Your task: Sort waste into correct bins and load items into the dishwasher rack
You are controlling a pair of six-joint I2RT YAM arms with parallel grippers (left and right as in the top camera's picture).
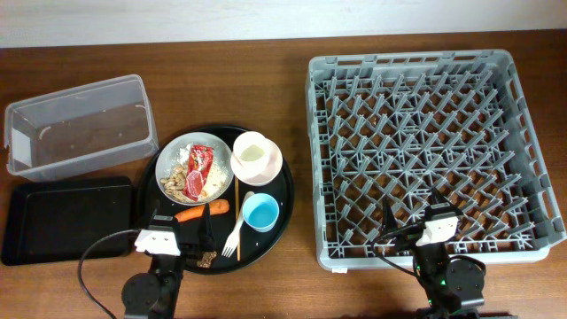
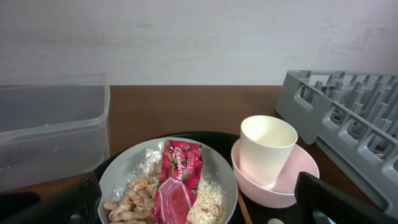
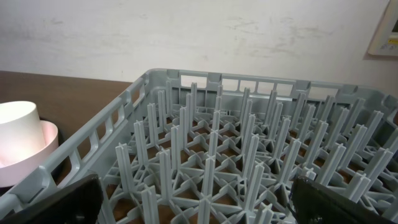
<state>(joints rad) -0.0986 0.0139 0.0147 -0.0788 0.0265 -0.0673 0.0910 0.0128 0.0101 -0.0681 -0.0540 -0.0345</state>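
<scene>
Tub [image 1: 80,133] far left on worktop [image 1: 292,53], black tray [image 1: 71,221] just in front of it. Left tool [image 2: 196,186] spread wide, gripping nothing, low over near edge of round tray [image 1: 285,195], facing plate [image 2: 124,171]. Plate sits on left part of round tray. Wrapper [image 2: 177,180] lies on plate over scraps [image 2: 208,196], tissue [image 2: 148,160] just beside wrapper's far-left end. Carrot [image 1: 202,212] on round tray just in front of plate. Lump [image 1: 207,259] at round tray's near edge, fork [image 1: 234,237] just right of it. Blue cup [image 1: 261,213] upright, right of carrot. Cream cup [image 1: 252,152] upright inside bowl [image 1: 276,159], bowl just right of plate. Rack [image 1: 412,60] fills right side of worktop, near round tray. Right tool [image 3: 198,183] spread wide, gripping nothing, over rack's near edge, pegs ahead of it.
</scene>
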